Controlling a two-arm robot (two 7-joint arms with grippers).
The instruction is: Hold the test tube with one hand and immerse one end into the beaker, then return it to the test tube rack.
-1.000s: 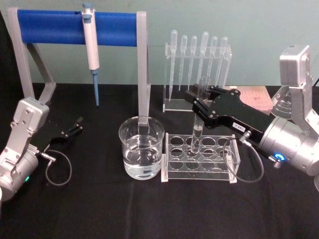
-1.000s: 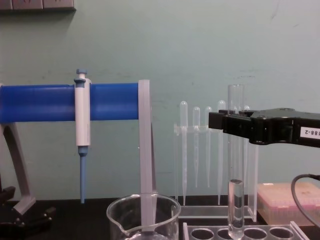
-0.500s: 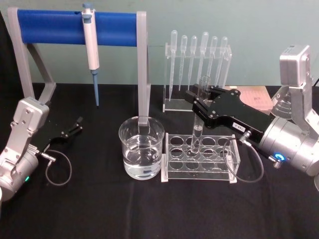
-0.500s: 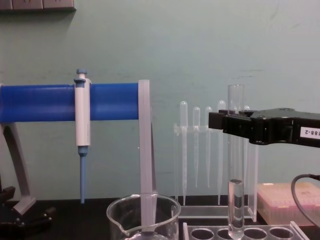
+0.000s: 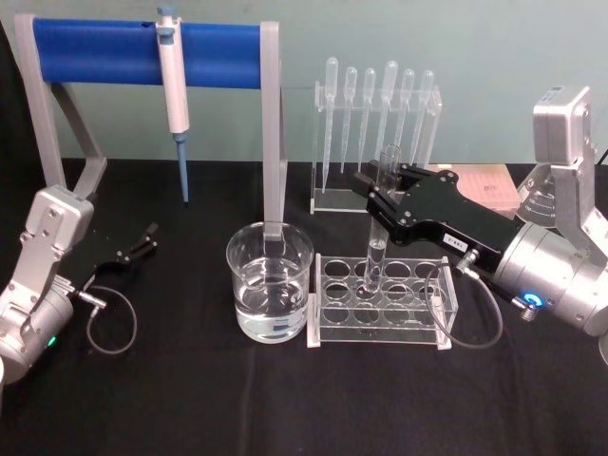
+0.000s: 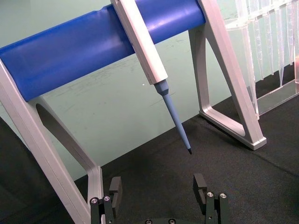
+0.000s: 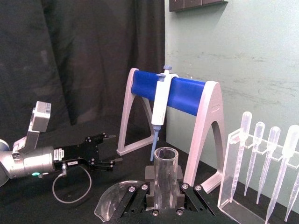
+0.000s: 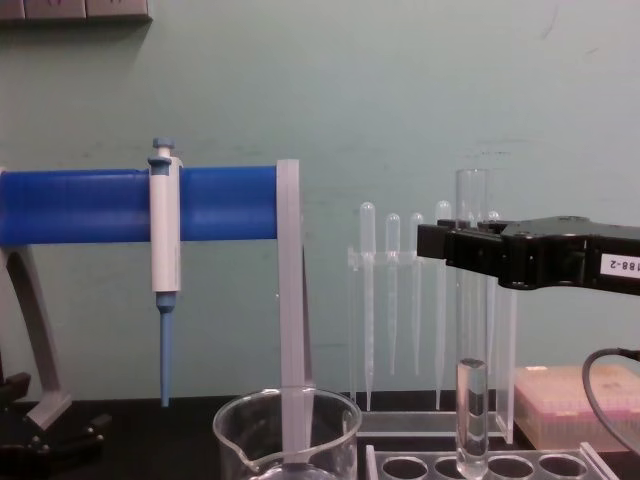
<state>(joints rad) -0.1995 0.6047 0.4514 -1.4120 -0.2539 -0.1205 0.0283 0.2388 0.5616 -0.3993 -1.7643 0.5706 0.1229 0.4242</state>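
Where the beaker [image 5: 270,281] stands roughly half full of clear liquid, the rack [image 5: 380,306] sits just beside it at 3 o'clock. The test tube [image 5: 376,242] is upright with its lower end just above the rack's holes, and the right gripper [image 5: 378,193] is clamped on its upper part. Chest view: a short column of clear liquid in the tube's lower end; right wrist view: the tube's open rim seated between the fingers [image 7: 135,198]; left wrist view: left gripper [image 5: 142,241], parked at 9 o'clock of the beaker and well apart, fingers spread with nothing between.
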